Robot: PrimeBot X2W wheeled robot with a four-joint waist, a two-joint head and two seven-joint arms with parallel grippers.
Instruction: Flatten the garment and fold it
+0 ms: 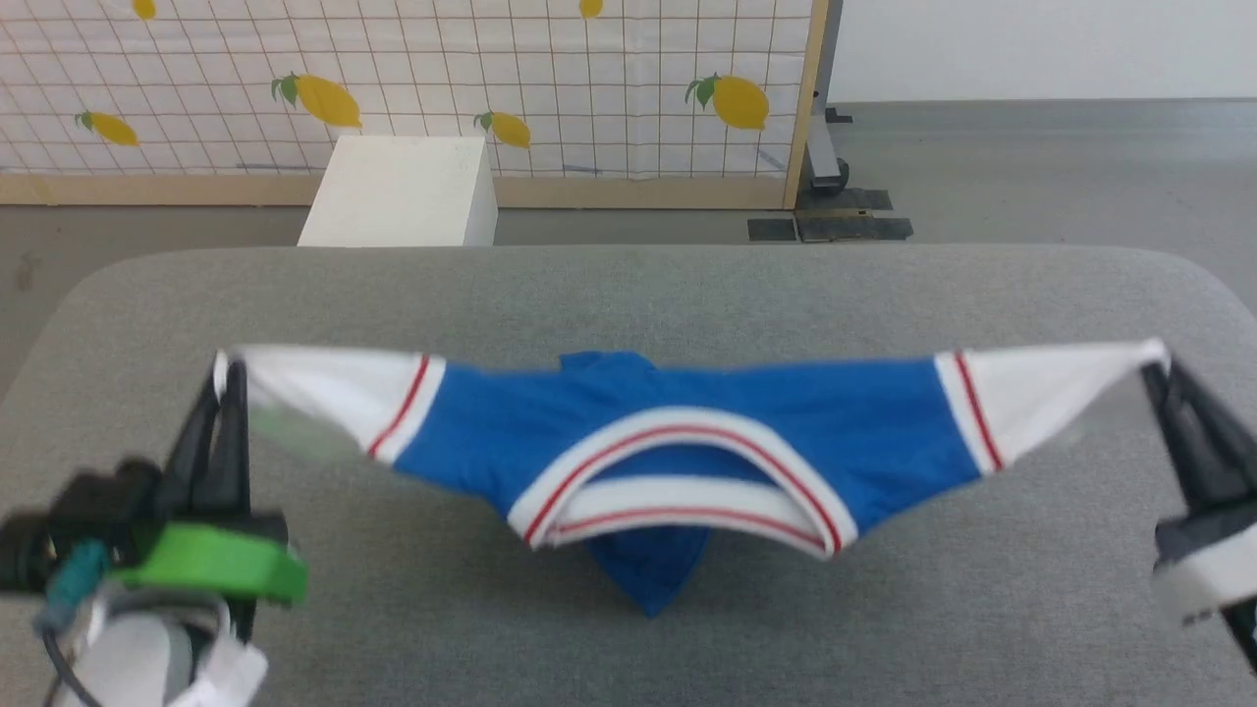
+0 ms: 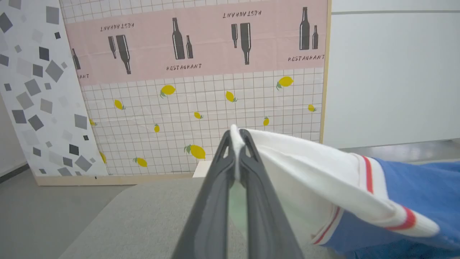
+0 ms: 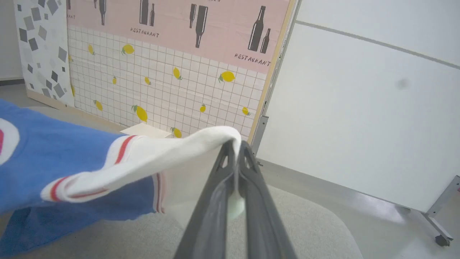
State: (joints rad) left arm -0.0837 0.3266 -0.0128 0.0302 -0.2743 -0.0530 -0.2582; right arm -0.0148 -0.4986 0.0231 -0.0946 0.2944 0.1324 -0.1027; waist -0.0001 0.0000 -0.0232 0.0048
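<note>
So I was standing there watching, and the garment (image 1: 687,432) was strung out like washing on a line across the middle of the frame, over the grey table (image 1: 628,285). The left gripper (image 1: 228,365), at the left edge, had its two dark fingers pressed together on the tip of one white sleeve. The right gripper (image 1: 1157,365), over at the right edge, pinched the tip of the other sleeve the same way. In both wrist views a bit of white cloth stuck up between the closed fingertips, so the grip was real on both sides.

The sleeves were pulled out nearly level, red stripes showing where the white met the blue. The blue body sagged in the centre, and the white collar with its red line hung open towards the head camera. Below it a blue point of fabric drooped to the lower middle of the frame. It looked like it reached the table, but I couldn't say for sure.

Behind the table's far edge sat a white box (image 1: 403,191), upper left of centre. Along the top ran a lemon-print panel (image 1: 589,88).
</note>
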